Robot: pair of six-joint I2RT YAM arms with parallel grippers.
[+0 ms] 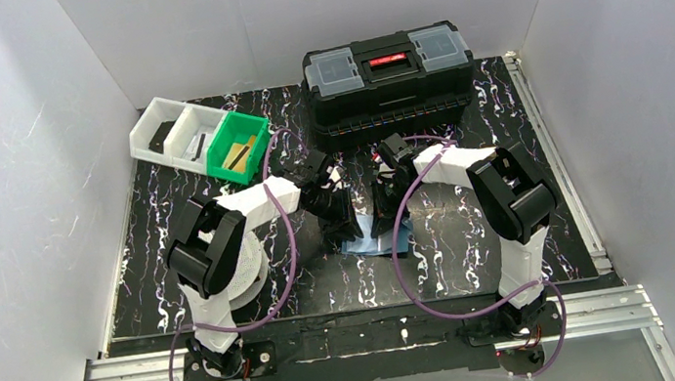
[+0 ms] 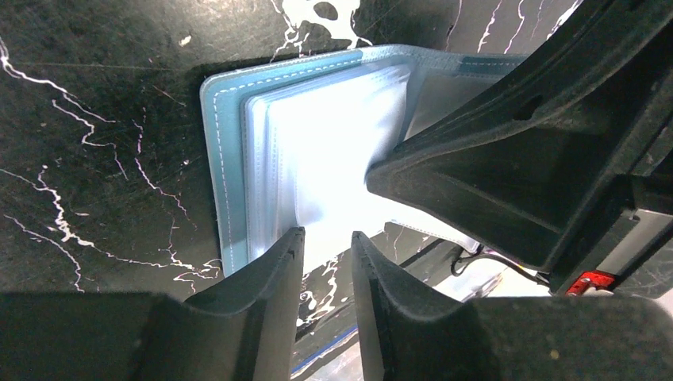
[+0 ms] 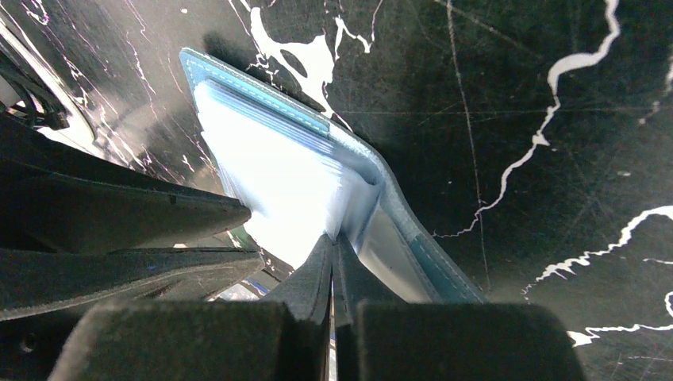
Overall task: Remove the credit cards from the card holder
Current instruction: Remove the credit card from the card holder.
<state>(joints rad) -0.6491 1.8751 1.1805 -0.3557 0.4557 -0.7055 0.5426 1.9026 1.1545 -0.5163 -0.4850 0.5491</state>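
The card holder (image 2: 317,151) lies open and flat on the dark marbled table (image 2: 95,119), midway between the two arms, blue cover down and clear sleeves (image 3: 270,175) fanned upward. Glare whitens the sleeves in both wrist views, so no credit card can be made out inside them. The right gripper (image 3: 332,254) has its jaws fully closed, and its tip presses into the fold beside the spine. Whether a sleeve leaf is nipped between the jaws cannot be told. The left gripper (image 2: 327,258) is slightly parted at the near edge of the sleeves, with nothing visibly in it. Judged risks: the sleeves are slick and stacked, so the left jaws may close on plastic rather than on a card and lift the whole holder. The right tip pins only one point, so a sideways pull could pivot the holder from under it. The two grippers stand close together, and a misjudged reach could bring them into contact. Further off, a green bin (image 1: 256,122) holds a tan flat item (image 1: 238,154), nature unconfirmed, and a black toolbox (image 1: 390,80) stands behind.
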